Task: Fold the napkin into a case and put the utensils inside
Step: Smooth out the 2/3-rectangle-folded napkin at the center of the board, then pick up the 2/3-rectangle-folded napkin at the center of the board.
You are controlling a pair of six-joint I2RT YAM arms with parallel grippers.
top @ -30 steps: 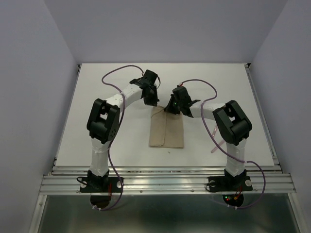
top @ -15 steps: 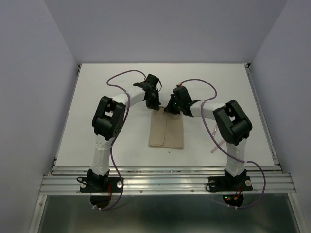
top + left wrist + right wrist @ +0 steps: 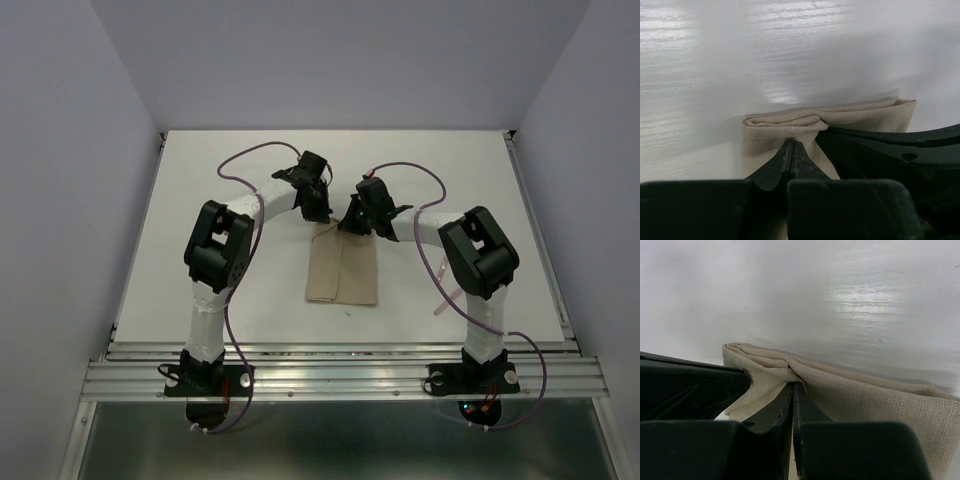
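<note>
The napkin (image 3: 342, 270) lies mid-table as a narrow beige oblong of layered folds. My left gripper (image 3: 322, 217) and right gripper (image 3: 348, 224) meet at its far end, side by side. In the left wrist view the gripper (image 3: 791, 143) is shut, its tips pinching a pucker of the napkin's (image 3: 860, 116) folded edge. In the right wrist view the other gripper (image 3: 793, 385) is likewise shut on the cloth (image 3: 870, 390). Two pale pink utensils show beside the right arm, partly hidden behind it.
The white table (image 3: 220, 300) has a metal rail (image 3: 340, 375) along its near edge and grey walls on three sides. Purple cables (image 3: 250, 155) loop over both arms. The right gripper's black body (image 3: 900, 150) crowds the left wrist view.
The left arm's elbow and wrist have swung a little right, towards the napkin's far end. The right arm and the napkin have hardly moved. Both grippers stayed shut.
</note>
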